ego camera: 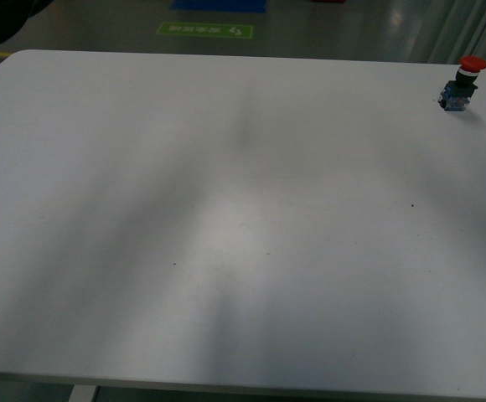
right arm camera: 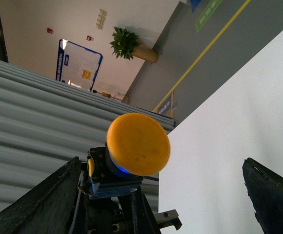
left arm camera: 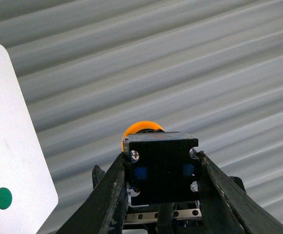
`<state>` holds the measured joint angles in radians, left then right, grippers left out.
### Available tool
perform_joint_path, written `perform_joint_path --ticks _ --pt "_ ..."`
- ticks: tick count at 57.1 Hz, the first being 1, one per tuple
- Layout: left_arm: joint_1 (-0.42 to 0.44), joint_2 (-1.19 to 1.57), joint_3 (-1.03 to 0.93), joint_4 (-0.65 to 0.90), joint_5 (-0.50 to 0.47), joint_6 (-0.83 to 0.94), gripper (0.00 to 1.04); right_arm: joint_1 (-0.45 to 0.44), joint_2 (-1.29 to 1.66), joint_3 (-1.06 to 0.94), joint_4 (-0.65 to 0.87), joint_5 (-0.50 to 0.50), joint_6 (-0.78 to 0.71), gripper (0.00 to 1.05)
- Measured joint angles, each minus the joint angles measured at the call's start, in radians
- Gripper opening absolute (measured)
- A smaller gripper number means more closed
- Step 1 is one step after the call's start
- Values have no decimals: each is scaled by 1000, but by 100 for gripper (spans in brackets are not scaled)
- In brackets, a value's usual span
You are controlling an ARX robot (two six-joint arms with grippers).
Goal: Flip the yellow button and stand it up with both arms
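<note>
A smooth white counter [ego camera: 226,209] carries a red button [ego camera: 461,84] at its far right corner. Off the counter, the left hand [left arm camera: 162,165] clamps the yellow button [left arm camera: 161,175] by its blocky black body. The right hand [right arm camera: 161,165] gapes wide around the button's round cap.

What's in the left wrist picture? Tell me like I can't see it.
The left hand grips the yellow button by its black body, with the yellow cap pointing away from the camera. Behind it is a grey ribbed wall. A white table corner and a green button show at the picture's edge.
</note>
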<state>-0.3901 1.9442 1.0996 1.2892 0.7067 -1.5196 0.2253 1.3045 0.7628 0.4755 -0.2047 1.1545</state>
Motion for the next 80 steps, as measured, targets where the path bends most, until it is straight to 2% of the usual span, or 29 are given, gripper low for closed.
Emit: perform_joint_path --ticks 25,44,51,54,60,69,80 --pt "0 0 0 0 0 0 34 19 92 130 -21 -61 21 97" --pt "0 0 0 0 0 0 34 -2 130 174 -42 -90 21 97" --pt "0 0 0 0 0 0 34 -11 134 175 -42 -116 17 79" --pt "0 0 0 0 0 0 34 -16 134 175 -39 -129 14 81" --pt "0 0 0 0 0 0 34 -28 137 171 -35 -147 14 60" --pt "0 -2 0 0 -1 -3 34 -31 145 170 -36 -153 24 37" --pt "0 -2 0 0 0 -5 34 -30 145 170 -36 -154 29 35"
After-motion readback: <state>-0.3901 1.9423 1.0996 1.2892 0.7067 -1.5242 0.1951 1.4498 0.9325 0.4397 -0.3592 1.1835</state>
